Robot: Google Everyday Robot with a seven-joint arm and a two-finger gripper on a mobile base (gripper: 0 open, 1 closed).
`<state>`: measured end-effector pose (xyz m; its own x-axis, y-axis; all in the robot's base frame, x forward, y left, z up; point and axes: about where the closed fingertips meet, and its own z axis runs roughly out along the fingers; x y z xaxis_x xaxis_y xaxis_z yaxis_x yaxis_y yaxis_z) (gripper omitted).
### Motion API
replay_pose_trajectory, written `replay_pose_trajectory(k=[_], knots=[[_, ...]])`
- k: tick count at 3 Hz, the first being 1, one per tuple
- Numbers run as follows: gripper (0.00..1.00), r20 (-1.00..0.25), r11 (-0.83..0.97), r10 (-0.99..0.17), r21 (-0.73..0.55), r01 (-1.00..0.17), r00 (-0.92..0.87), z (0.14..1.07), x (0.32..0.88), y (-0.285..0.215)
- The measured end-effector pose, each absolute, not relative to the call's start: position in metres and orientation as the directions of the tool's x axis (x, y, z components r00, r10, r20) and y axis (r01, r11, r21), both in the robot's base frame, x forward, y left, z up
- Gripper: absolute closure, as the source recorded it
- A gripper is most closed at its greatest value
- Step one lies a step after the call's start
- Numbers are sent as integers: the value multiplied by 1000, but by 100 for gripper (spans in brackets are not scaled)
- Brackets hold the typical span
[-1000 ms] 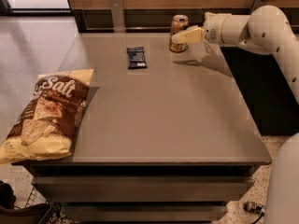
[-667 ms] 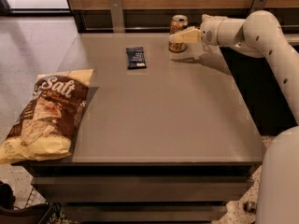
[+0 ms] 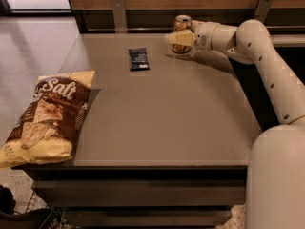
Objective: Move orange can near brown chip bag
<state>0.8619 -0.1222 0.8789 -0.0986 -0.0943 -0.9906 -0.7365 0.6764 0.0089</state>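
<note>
The orange can stands upright at the far edge of the grey table, right of centre. My gripper reaches in from the right and is at the can, its pale tip crossing the can's front; the can's base still rests on the table. The brown chip bag, with white "Salt" lettering, lies flat at the table's near left corner and overhangs the left edge, far from the can.
A flat dark blue snack packet lies on the table left of the can. A wooden wall with two metal brackets runs behind the table. My white arm spans the right side. Tiled floor lies to the left.
My gripper has moved a little to the left, further across the can. The can, the chip bag and the blue packet have stayed where they were.
</note>
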Motion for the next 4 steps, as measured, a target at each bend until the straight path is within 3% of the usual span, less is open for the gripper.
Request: replay_pose_trajectory(k=[1, 3, 4], knots=[[47, -991, 673, -93, 11, -740, -100, 878, 863, -118], [94, -991, 666, -92, 14, -746, -102, 876, 864, -111], [100, -990, 664, -92, 16, -748, -102, 875, 864, -109]])
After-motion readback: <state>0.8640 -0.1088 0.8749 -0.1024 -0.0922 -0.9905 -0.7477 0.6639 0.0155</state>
